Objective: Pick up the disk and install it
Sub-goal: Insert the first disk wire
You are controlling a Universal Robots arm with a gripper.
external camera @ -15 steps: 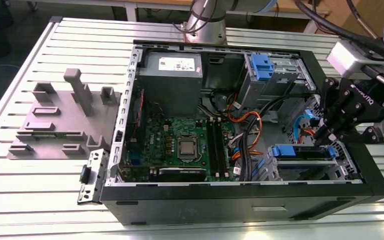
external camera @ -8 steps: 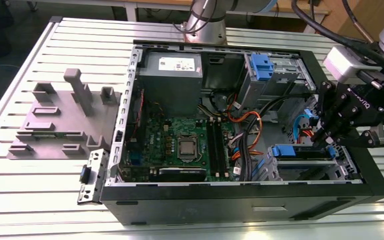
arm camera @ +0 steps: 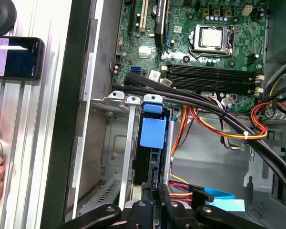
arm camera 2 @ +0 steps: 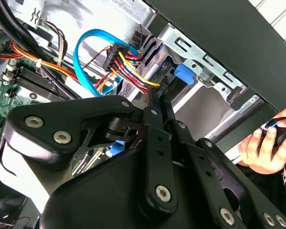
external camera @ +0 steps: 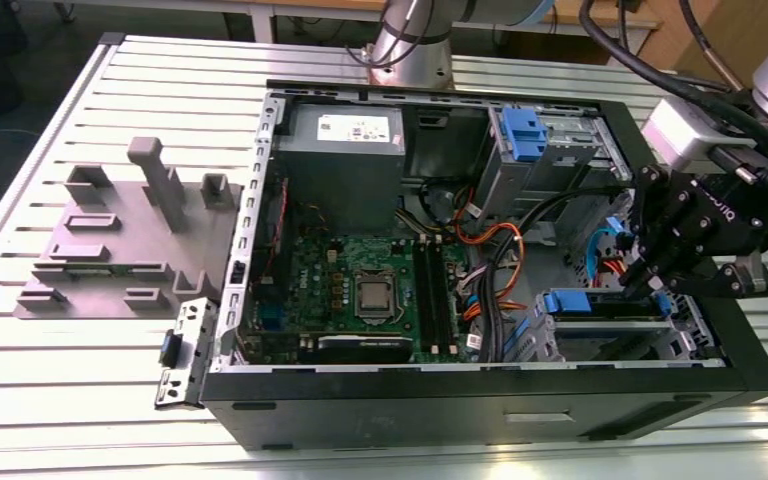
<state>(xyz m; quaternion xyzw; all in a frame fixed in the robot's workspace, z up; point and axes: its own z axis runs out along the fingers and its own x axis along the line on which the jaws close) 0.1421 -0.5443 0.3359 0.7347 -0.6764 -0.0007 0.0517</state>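
Observation:
The disk [external camera: 608,308] sits on edge in the lower drive cage [external camera: 684,335] of the open computer case, at the exterior view's right. Its blue carrier frame [arm camera: 152,132] shows in the first wrist view, with the dark drive body behind it between the cage's metal rails. In the second wrist view a blue tab [arm camera 2: 183,74] of the carrier is visible. My gripper [external camera: 644,285] hangs over the cage. Its fingers are shut together, and the tips [arm camera: 157,188] are at the disk's end edge. In the second wrist view the gripper [arm camera 2: 163,93] reaches toward the blue tab; I cannot tell whether they touch.
Orange, yellow and blue cables [arm camera 2: 93,59] run close beside the cage. The motherboard [external camera: 357,290] and a grey power supply [external camera: 344,145] fill the case's left half. A grey fixture [external camera: 117,240] lies outside it. A person's hand [arm camera 2: 267,148] and a phone [arm camera: 16,57] are next to the case.

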